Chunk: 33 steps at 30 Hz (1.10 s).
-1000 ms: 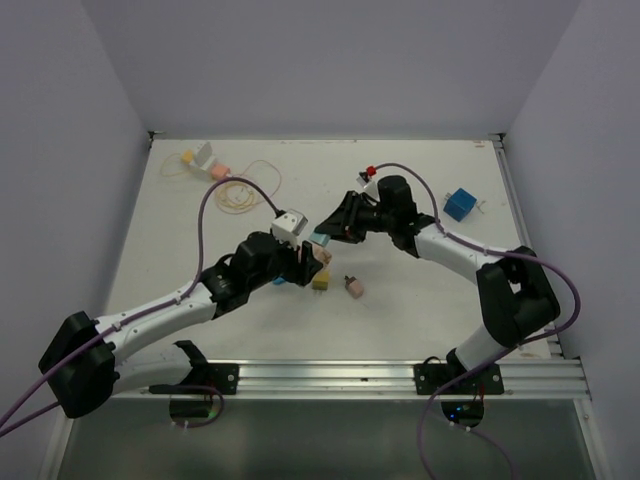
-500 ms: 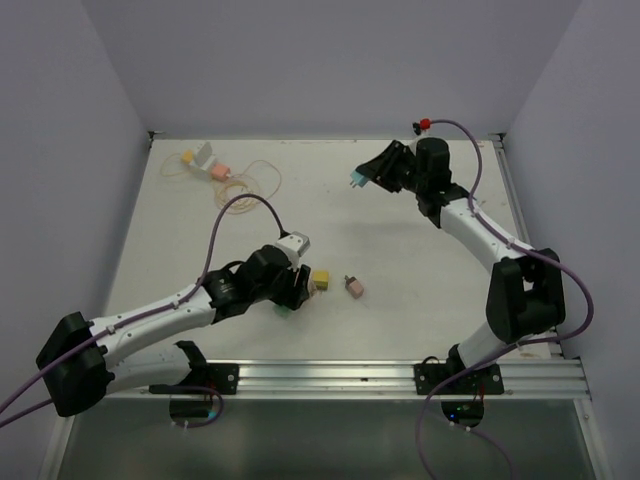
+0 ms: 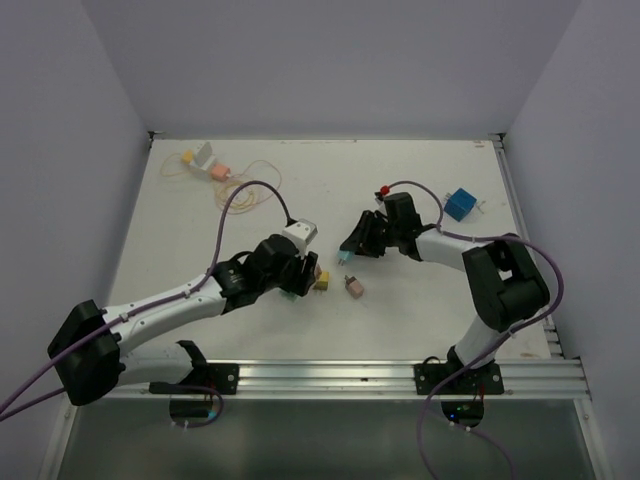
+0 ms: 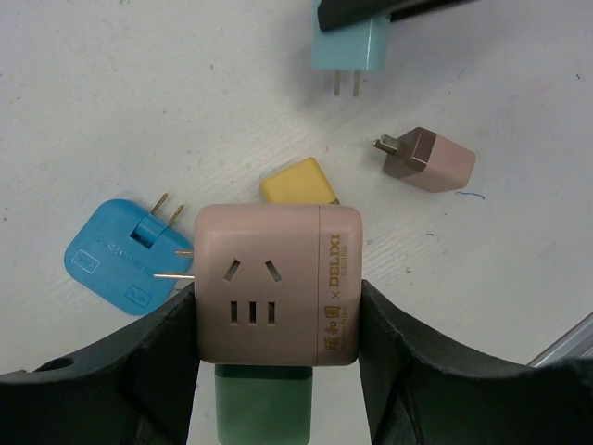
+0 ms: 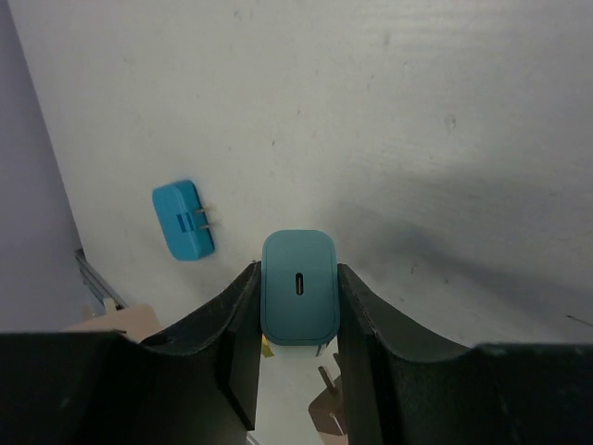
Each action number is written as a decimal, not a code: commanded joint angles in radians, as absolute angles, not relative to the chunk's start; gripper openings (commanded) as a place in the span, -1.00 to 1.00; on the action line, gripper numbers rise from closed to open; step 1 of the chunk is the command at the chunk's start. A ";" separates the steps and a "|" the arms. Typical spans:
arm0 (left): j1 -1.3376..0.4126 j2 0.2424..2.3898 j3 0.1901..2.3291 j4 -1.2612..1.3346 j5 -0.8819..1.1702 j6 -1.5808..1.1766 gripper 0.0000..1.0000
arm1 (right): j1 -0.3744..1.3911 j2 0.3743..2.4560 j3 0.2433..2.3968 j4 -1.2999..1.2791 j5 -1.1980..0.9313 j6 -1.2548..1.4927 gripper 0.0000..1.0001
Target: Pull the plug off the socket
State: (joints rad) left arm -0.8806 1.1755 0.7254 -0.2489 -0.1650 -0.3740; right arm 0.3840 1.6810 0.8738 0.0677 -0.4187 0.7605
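top external view hides most of the pink socket point(image 3: 317, 270) under the left claw point(image 3: 300, 277), so you only catch a corner of it beside the yellow plug point(image 3: 322, 284). in the left wrist view the green plug point(image 4: 262, 408) under the socket is cut off by the bottom edge, and the right claw point(image 4: 371, 9) is clipped at the top. in the right wrist view the teal plug point(image 5: 298, 287) shows its back face and its prongs are mostly hidden. you cannot tell whether it touches the tabletop point(image 3: 420, 310).

your left arm lies low and stretched toward the middle, its claw clamped on the two sides of the socket. your right arm is folded in at the elbow, claw pointing at the left one, its fingers point(image 5: 236, 324) pressed on the teal plug.

that plug is out of the socket, just beyond it with prongs facing it. a blue plug point(image 4: 116, 269) and a brownish-pink plug point(image 4: 431, 159) lie loose nearby.

half a second ago your right arm was up near the far right corner. now it is back down at the centre. the left arm has barely shifted.
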 commanded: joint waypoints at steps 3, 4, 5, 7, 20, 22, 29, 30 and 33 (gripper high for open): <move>-0.844 1.239 0.808 -0.085 -0.129 -0.318 -1.00 | 0.442 1.732 0.854 0.159 -0.466 0.764 -0.87; -0.842 1.247 0.811 -0.078 -0.123 -0.310 -1.00 | 0.442 1.739 0.851 0.166 -0.468 0.772 -0.72; -0.841 1.253 0.815 -0.072 -0.118 -0.305 -1.00 | 0.442 1.752 0.851 0.166 -0.466 0.770 -0.64; -0.836 1.267 0.819 -0.058 -0.109 -0.292 -1.00 | 0.443 1.756 0.859 0.153 -0.459 0.758 -0.44; -0.819 1.292 0.831 -0.043 -0.089 -0.255 -1.00 | 0.442 1.643 0.856 0.060 -0.376 0.742 0.89; -0.819 1.293 0.838 -0.043 -0.087 -0.250 -1.00 | 0.442 1.608 0.851 0.061 -0.380 0.752 0.93; -0.816 1.304 0.850 -0.038 -0.092 -0.239 -1.00 | 0.442 1.493 0.828 0.094 -0.449 0.796 0.98; -0.816 1.308 0.854 -0.037 -0.092 -0.239 -1.00 | 0.443 1.483 0.827 0.107 -0.466 0.804 0.98; -0.815 1.315 0.868 -0.029 -0.094 -0.241 -1.00 | 0.442 1.462 0.819 0.149 -0.528 0.839 0.98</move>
State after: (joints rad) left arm -0.8230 1.3109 0.8066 -0.1196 -0.0921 -0.2665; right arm 0.4438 1.5005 0.8356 0.0872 -0.4488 0.7952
